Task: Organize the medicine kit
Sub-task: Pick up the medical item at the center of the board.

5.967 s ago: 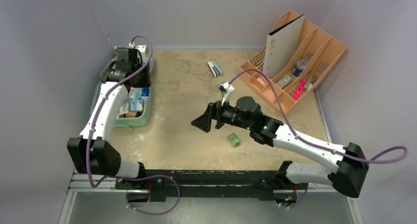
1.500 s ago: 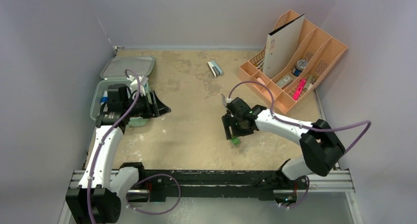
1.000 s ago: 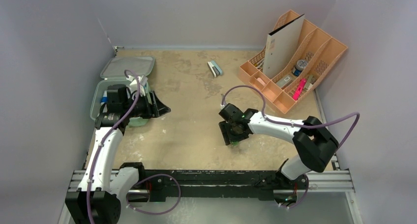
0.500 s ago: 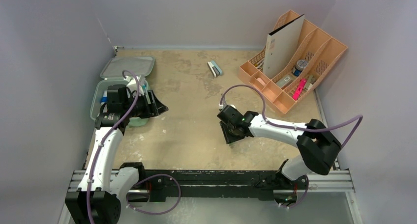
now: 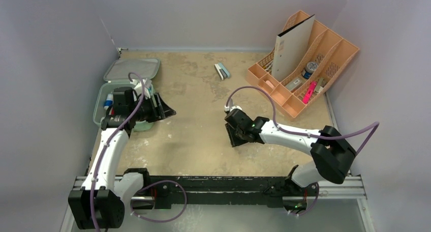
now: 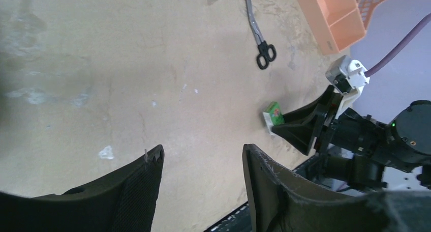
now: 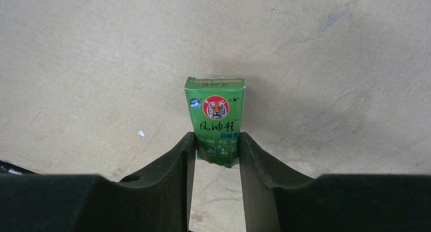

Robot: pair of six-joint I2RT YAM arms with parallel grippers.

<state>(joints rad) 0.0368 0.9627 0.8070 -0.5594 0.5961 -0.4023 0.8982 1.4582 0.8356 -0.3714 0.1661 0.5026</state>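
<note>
The mint-green medicine kit (image 5: 103, 109) lies open at the table's left edge, its lid (image 5: 131, 69) folded back and small packs inside the tray. My left gripper (image 5: 165, 110) hovers just right of the kit, open and empty (image 6: 203, 153), pointing across the table. My right gripper (image 5: 237, 139) is low over the middle of the table, shut on a small green box with a tiger logo (image 7: 216, 117). The fingers press on the box's lower sides. The left wrist view also shows the green box (image 6: 273, 115) at the right gripper's tip. From above, the box is hidden under the gripper.
A peach-orange desk organizer (image 5: 325, 54) stands at the back right with a white folder (image 5: 292, 46) and small items in it. A small teal-and-white stapler (image 5: 222, 70) lies at the back centre. Black scissors (image 6: 259, 33) lie on the table near the organizer.
My right gripper has come down and closed on the green box. The left gripper has stayed beside the kit, moving toward the front.
</note>
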